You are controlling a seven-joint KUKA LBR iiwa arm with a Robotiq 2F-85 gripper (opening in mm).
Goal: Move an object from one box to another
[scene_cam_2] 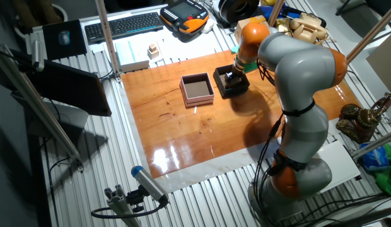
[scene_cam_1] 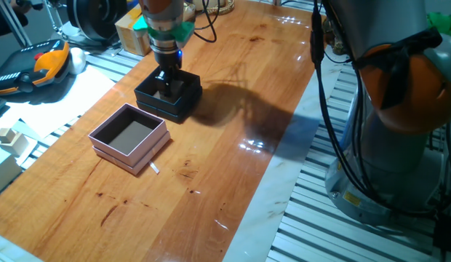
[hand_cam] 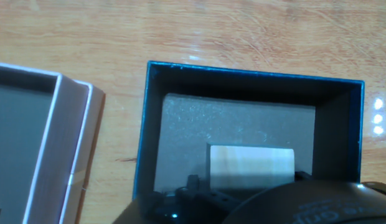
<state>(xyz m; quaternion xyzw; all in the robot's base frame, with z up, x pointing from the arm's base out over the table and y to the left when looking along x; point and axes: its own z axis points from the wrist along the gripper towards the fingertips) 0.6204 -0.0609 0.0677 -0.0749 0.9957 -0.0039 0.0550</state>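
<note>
The black box [scene_cam_1: 183,102] stands on the wooden table, also seen in the other fixed view [scene_cam_2: 231,90] and filling the hand view [hand_cam: 243,73]. The pale beige cube [hand_cam: 251,165] lies on its pale floor, close under the hand. My gripper [scene_cam_1: 164,81] reaches down into the black box [scene_cam_2: 231,77]. Its fingers are hidden by the box walls and the hand's dark body, so I cannot tell whether they hold the cube. The pink box [scene_cam_1: 102,142] with a dark inside stands just beside the black one [scene_cam_2: 197,98] [hand_cam: 75,155].
A pair of pale wooden blocks [scene_cam_1: 9,138] lies off the table's left side. A small white scrap [scene_cam_1: 154,168] lies by the pink box. An orange pendant [scene_cam_2: 186,16] and a keyboard [scene_cam_2: 123,25] sit behind. The arm's base [scene_cam_1: 400,109] stands at the right.
</note>
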